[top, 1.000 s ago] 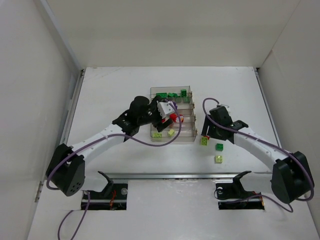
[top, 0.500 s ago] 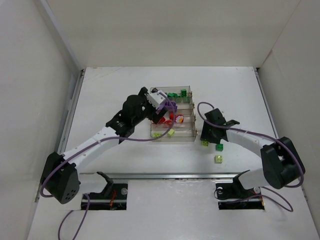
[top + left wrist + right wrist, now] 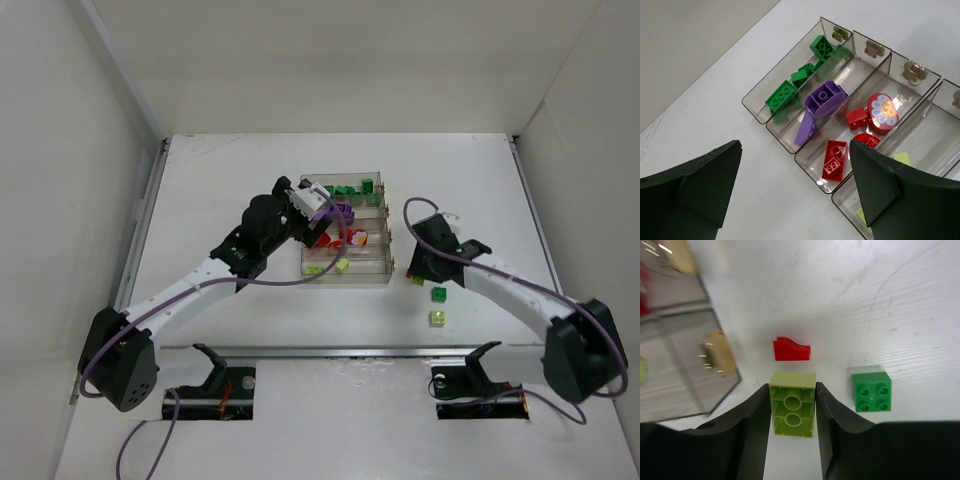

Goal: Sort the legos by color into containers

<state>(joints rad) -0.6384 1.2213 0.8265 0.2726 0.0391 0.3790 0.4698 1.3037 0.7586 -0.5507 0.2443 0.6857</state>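
The tray (image 3: 343, 284) sits near the middle of the table (image 3: 230, 180). Its four long compartments run parallel to the near edge, stacked from far to near. The far row holds green bricks (image 3: 781, 96), the next purple ones (image 3: 825, 97), and the third red ones (image 3: 834, 160) with a round red piece (image 3: 882, 112) printed with a pale flower. The near row holds lime bricks (image 3: 342, 264).

The right fingers (image 3: 757, 420) are clamped on the long sides of a lime brick (image 3: 792, 405), just off the tray's near right corner. Its long axis lies along the fingers, with two round sockets in line facing the wrist camera. Whether it rests on the table cannot be told. A small red piece (image 3: 791, 350) lies just beyond it and a four-stud green brick (image 3: 871, 391) beside it, studs up. A second lime brick (image 3: 437, 317) lies nearer the near edge.

The right arm (image 3: 510, 290) bends out toward the right edge and reaches back left, with its wrist low. The left arm (image 3: 200, 280) stretches diagonally from the near left, its wrist over the tray's left end. The left fingers (image 3: 700, 185) stand wide apart, holding nothing.
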